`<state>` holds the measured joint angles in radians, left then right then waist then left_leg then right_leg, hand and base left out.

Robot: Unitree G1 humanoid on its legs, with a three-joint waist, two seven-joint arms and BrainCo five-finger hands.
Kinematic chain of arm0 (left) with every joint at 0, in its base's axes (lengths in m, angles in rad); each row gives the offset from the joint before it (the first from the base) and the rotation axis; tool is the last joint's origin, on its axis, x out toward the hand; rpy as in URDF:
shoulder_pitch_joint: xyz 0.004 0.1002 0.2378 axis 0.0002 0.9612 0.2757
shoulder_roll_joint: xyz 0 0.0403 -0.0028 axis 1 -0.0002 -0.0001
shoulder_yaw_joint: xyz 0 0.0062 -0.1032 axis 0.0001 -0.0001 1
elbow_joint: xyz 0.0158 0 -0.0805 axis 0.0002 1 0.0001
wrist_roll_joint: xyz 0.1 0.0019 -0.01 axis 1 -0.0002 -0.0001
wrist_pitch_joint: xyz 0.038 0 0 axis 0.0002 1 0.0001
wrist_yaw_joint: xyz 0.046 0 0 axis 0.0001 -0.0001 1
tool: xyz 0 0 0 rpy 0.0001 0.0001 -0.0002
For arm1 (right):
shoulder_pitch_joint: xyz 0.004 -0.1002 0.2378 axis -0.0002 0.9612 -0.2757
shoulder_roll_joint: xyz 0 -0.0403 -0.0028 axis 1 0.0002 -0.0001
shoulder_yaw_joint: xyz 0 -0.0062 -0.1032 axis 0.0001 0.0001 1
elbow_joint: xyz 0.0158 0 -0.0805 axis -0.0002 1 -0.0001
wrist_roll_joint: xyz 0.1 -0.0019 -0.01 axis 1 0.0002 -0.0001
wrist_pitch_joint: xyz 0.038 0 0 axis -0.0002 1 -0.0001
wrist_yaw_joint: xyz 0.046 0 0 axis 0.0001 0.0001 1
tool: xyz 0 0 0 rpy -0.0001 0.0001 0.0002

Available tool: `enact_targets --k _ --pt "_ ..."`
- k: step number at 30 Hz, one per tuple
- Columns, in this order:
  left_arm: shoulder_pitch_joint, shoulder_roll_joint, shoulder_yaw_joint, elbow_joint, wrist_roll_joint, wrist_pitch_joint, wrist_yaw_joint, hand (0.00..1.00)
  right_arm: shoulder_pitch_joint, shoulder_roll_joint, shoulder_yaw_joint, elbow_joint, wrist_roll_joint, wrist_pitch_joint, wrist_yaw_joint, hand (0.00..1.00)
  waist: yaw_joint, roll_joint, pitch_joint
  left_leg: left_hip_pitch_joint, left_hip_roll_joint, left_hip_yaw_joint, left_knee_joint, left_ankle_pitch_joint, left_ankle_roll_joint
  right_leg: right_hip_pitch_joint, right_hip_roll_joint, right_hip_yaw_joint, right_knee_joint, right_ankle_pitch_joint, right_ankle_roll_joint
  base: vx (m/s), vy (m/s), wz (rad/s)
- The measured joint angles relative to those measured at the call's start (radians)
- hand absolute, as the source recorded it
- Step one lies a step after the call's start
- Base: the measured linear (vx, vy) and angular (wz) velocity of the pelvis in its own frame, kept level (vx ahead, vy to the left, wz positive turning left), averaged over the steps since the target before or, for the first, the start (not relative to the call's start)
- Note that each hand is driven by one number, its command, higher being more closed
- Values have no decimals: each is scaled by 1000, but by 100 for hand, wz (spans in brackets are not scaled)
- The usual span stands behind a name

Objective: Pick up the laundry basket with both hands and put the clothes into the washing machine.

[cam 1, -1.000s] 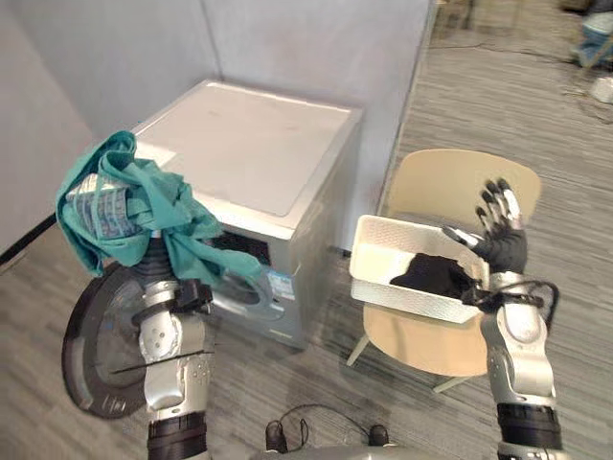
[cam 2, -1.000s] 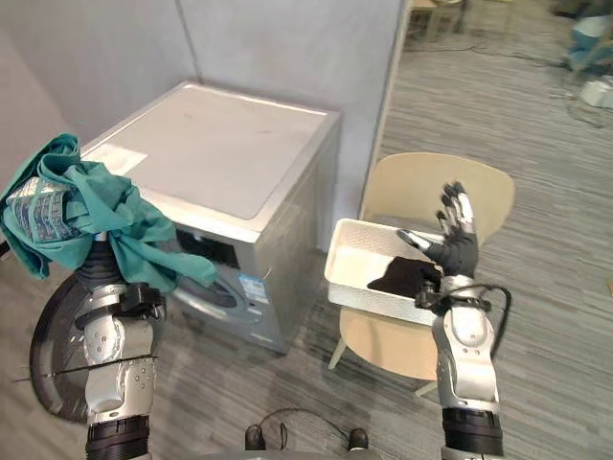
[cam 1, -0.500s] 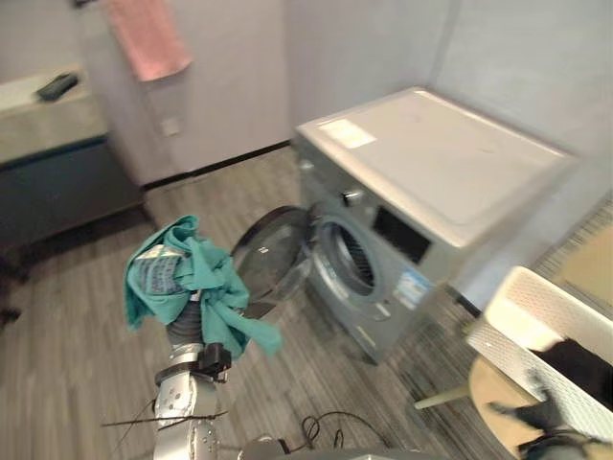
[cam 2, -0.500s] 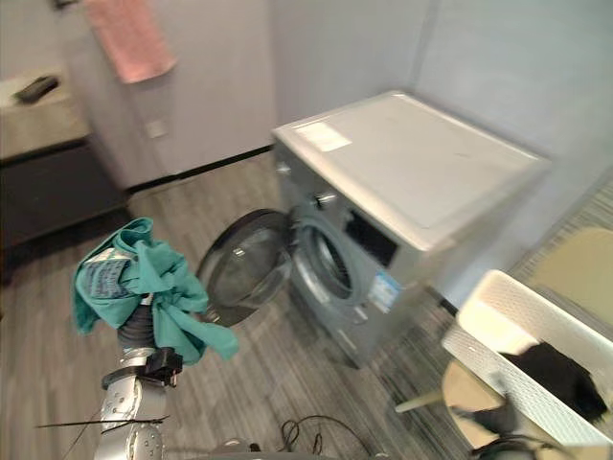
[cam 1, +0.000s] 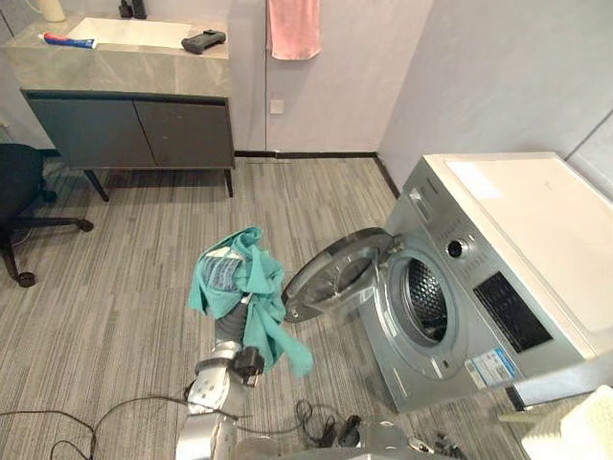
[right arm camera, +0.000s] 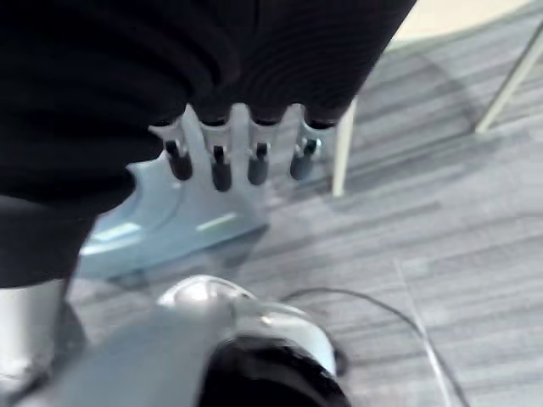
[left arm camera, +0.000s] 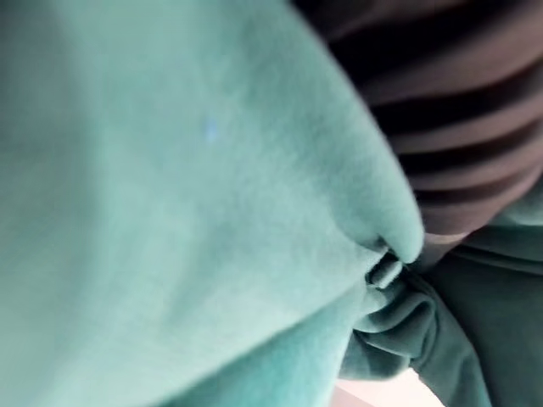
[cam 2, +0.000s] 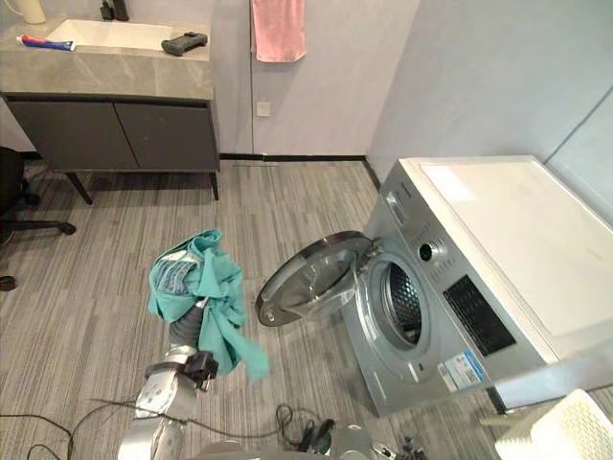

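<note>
1. The garment (cam 1: 239,287) lies over the left hand (cam 1: 228,331).
2. The washing machine (cam 1: 498,287) stands right of it, its open door (cam 1: 335,273) between them.
3. The vanity cabinet (cam 1: 134,125) stands far behind, a towel (cam 1: 293,27) right of it.
4. A chair leg (right arm camera: 344,161) stands just beyond the fingers (right arm camera: 219,165) of the right hand (right arm camera: 254,68).

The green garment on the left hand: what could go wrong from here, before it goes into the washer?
1. The garment is draped over the left hand with a loose tail hanging down; it may slip to the floor.
2. The open door stands between the hand and the drum; the hanging tail may snag on it.
</note>
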<state>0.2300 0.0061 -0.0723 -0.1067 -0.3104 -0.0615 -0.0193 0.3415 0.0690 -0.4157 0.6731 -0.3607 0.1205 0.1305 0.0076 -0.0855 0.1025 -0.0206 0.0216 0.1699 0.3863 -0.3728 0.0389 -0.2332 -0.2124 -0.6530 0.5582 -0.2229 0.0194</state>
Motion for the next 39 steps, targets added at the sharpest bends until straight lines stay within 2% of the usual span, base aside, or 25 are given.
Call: enact_targets --k 1,2,3,4,5,6,7,8,10,11,12,13,14,15,18,20,22,24,26,28,30,32,35,38,39 --pt "-22 -4 -31 24 8 -4 -4 100 -3 -3 -6 50 20 4 0 0 -2 6 -5 21 -1 -6 16 -29 -14 39 8 -34 -52 -8 -48 529 -74 39" --pt "-29 -12 -48 44 10 -4 -4 100 -15 -11 -17 81 44 2 -3 0 -12 26 -8 27 27 -7 85 -42 -36 71 23 -50 -66 -15 -53 398 -49 51" --pt "-27 -20 -75 49 12 -1 -5 100 -37 -26 -29 107 67 2 -11 0 -36 64 0 -52 79 9 337 -14 -79 128 52 -79 -86 -31 -42 560 -24 4" --pt "-16 -36 -81 49 9 -1 -22 100 -42 -57 -29 114 81 4 -34 0 -19 102 4 -131 148 32 574 114 -114 178 92 -40 -117 -45 -38 429 23 -40" --pt "-5 -46 -80 49 8 -3 -27 100 -43 -70 -27 116 81 6 -46 0 -6 119 0 -165 175 36 672 218 -108 200 112 -4 -140 -45 -38 451 38 -107" --pt "10 -51 -78 51 7 -3 -33 100 -45 -83 -12 123 80 9 -62 0 16 128 -6 -216 207 32 782 357 -115 232 127 45 -166 -43 -33 531 136 -148" --pt "21 -47 -78 51 6 -5 -44 100 -63 -96 -1 141 80 15 -73 0 35 142 -11 -259 243 27 880 334 -90 274 137 106 -194 -40 -16 526 153 -179" --pt "29 -33 -78 52 6 -7 -49 100 -81 -93 20 147 72 18 -84 0 37 137 -12 -294 283 26 906 295 -57 304 136 165 -224 -33 3 598 207 -171" --pt "34 -21 -79 71 7 -12 -62 100 -107 -96 59 149 70 18 -88 0 38 121 -14 -332 296 20 846 233 -43 323 122 268 -263 -21 24 364 214 -139" --pt "35 -19 -80 101 22 -13 -69 100 -134 -94 73 161 64 14 -90 0 54 103 -13 -331 272 15 684 184 -44 318 92 359 -282 -2 56 345 370 -180" --pt "36 -24 -95 132 54 -16 -70 100 -168 -99 75 185 51 8 -90 0 69 95 -10 -303 210 -47 419 160 -66 296 61 440 -282 19 93 383 530 -188" --pt "36 -32 -117 159 81 -18 -70 100 -191 -113 79 202 45 0 -88 0 63 111 -14 -265 161 -143 187 175 -87 275 45 483 -278 31 115 282 520 -151" --pt "39 -44 -130 178 110 -23 -69 100 -198 -127 81 212 43 -6 -88 0 64 129 -16 -231 134 -240 44 225 -122 252 42 516 -269 32 133 229 553 -157" --pt "37 -32 -151 233 152 -41 -68 100 -240 -127 96 243 43 -17 -94 0 69 127 -5 -192 102 -288 -6 256 -175 241 27 582 -261 10 177 203 443 -189" --pt "49 -30 -136 302 205 -24 -62 100 -265 -66 189 246 30 -35 -84 0 62 109 -2 -158 122 -131 63 156 -134 161 36 639 -242 48 168 136 319 -184" --pt "44 -37 -135 307 205 -24 -62 100 -288 -60 214 258 31 -36 -84 0 64 105 -4 -128 145 -9 59 127 -110 99 -5 544 -184 71 129 19 266 -171" --pt "3 -31 -140 348 210 -25 -63 100 -297 -57 206 264 30 -38 -84 0 58 102 -4 -94 146 85 24 125 -107 73 -66 329 -131 62 76 -15 163 -126" --pt "-31 -22 -148 407 215 -25 -64 100 -298 -66 198 266 27 -42 -84 0 48 107 -2 -77 148 125 11 126 -106 72 -73 312 -141 38 74 -12 -23 -67" --pt "-34 -5 -160 447 217 -24 -66 100 -299 -83 176 282 29 -48 -84 0 27 104 -9 -67 149 132 9 125 -107 71 -69 332 -144 25 102 1 -102 -25" --pt "-17 3 -163 473 217 -23 -68 100 -301 -97 130 285 41 -51 -87 0 7 127 -19 -53 147 130 -12 129 -113 69 -50 346 -149 27 108 36 -81 -18" --pt "14 -7 -164 484 207 -21 -64 100 -319 -133 119 331 46 -52 -90 0 12 158 -37 -46 154 131 -50 142 -128 66 -15 367 -187 43 125 33 -99 -23" --pt "16 -3 -160 485 202 -21 -58 100 -339 -162 134 365 51 -53 -109 0 21 168 -38 -47 154 116 -102 170 -131 69 9 373 -240 68 118 5 -55 -18" --pt "-27 -1 -162 504 193 -21 -32 100 -336 -196 190 365 104 -66 -111 0 25 163 -37 -71 144 84 -164 225 -128 69 13 323 -304 100 108 60 -24 33" --pt "-51 11 -164 509 191 -21 -15 100 -341 -196 317 264 165 -56 -117 0 33 113 -12 -108 140 64 -168 293 -132 60 -21 274 -299 115 101 23 -35 39" --pt "-52 27 -166 509 195 -21 -14 100 -346 -201 399 163 197 -76 -108 0 32 98 -5 -108 151 52 -108 257 -103 63 -31 257 -292 125 105 -1 -1 22"
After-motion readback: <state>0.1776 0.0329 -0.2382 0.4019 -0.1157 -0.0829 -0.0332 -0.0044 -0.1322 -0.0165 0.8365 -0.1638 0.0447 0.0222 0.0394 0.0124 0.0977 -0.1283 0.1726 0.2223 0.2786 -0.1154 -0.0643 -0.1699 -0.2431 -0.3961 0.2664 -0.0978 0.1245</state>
